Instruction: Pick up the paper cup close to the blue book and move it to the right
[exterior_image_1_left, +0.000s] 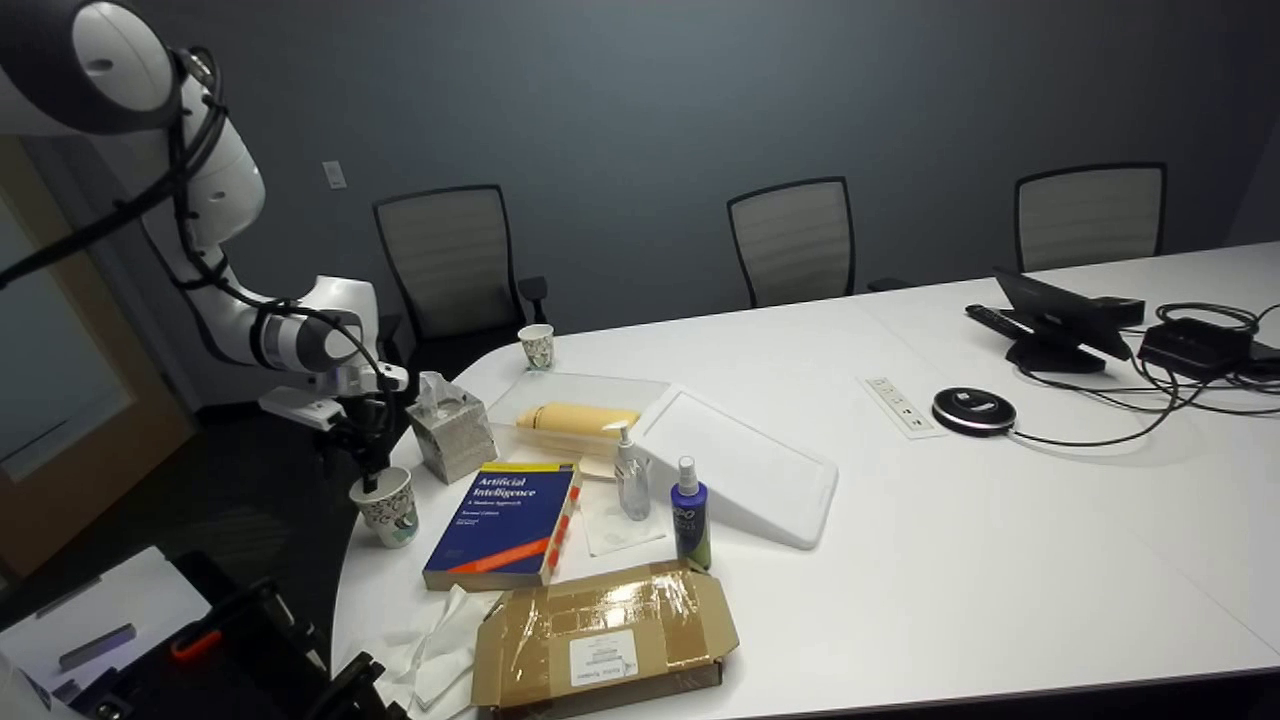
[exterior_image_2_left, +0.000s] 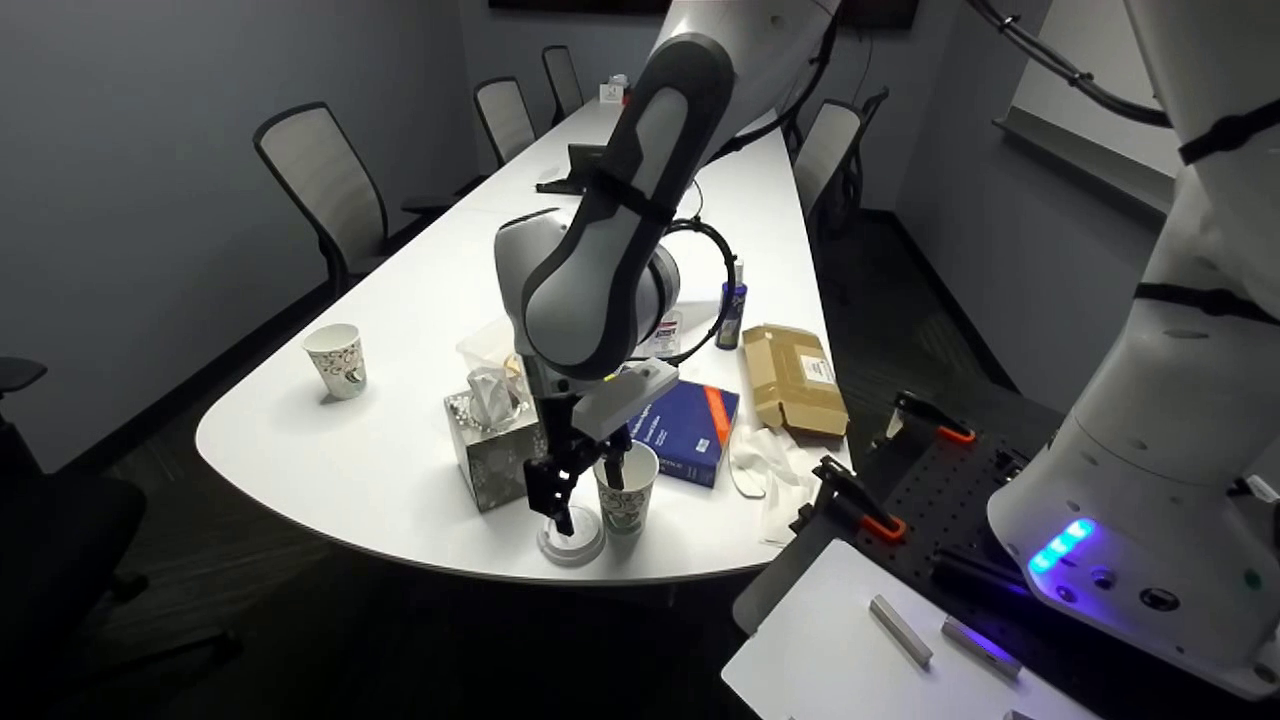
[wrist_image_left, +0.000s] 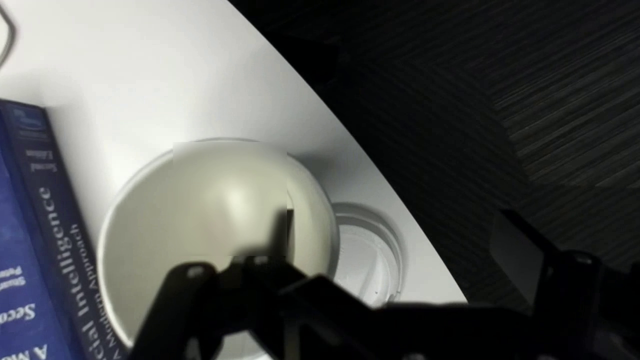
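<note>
“Artificial Intelligence” on the blue book (exterior_image_1_left: 508, 527)

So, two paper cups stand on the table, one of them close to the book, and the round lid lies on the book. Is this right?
Not quite: the round lid lies on the table, beside the cup close to the book, as the wrist view shows. The rest holds: that cup and the other cup stand on the table.
</note>
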